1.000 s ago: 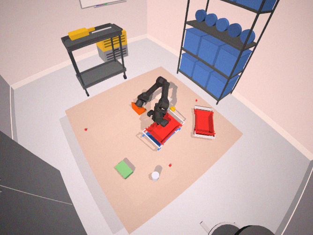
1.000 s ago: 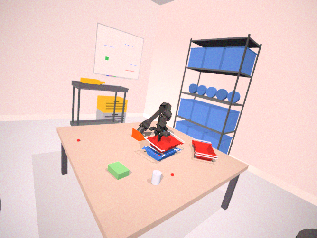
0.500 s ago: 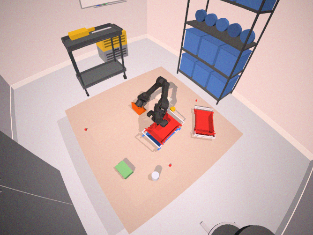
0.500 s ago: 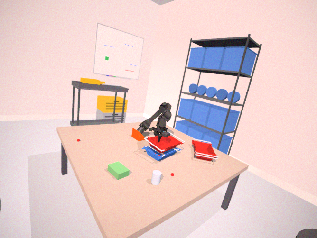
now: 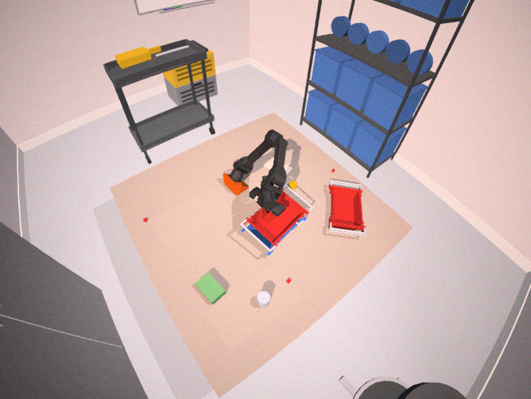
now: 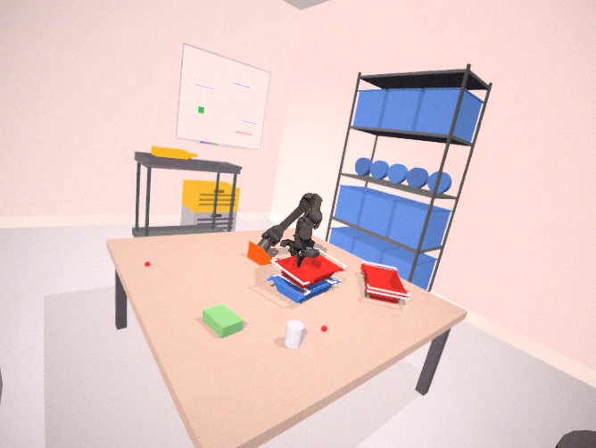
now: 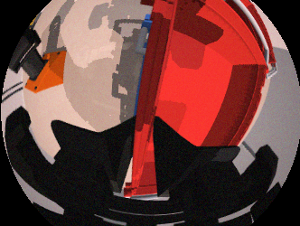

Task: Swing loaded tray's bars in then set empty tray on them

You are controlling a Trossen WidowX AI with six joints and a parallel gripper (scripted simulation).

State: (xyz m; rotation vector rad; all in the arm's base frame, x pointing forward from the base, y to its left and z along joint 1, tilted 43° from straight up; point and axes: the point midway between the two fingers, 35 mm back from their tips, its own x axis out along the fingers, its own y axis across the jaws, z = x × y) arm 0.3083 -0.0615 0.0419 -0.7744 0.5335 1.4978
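Observation:
My gripper [image 5: 265, 209] [image 6: 299, 262] [image 7: 148, 117] is shut on the long side wall of an empty red tray [image 5: 279, 222] [image 6: 315, 270] [image 7: 199, 101]. It holds the tray roughly level, with its white wire bars out at the ends. A blue tray [image 5: 258, 237] [image 6: 287, 290] [image 7: 136, 97] stands on the table right below. In the exterior view a gap shows between the two trays. White wire parts and a little red show at the blue tray's top, but the red tray hides most of its inside, so the position of its bars is unclear.
Another red tray [image 5: 346, 206] [image 6: 384, 279] stands to the right. An orange block [image 5: 234, 184] [image 6: 258, 253] [image 7: 53, 72] is near the arm. A green block [image 5: 210, 287] [image 6: 222, 319], a white cylinder [image 5: 263, 298] [image 6: 293, 334] and small red cubes lie farther forward or aside. A yellow object [image 5: 292, 184] is behind the trays.

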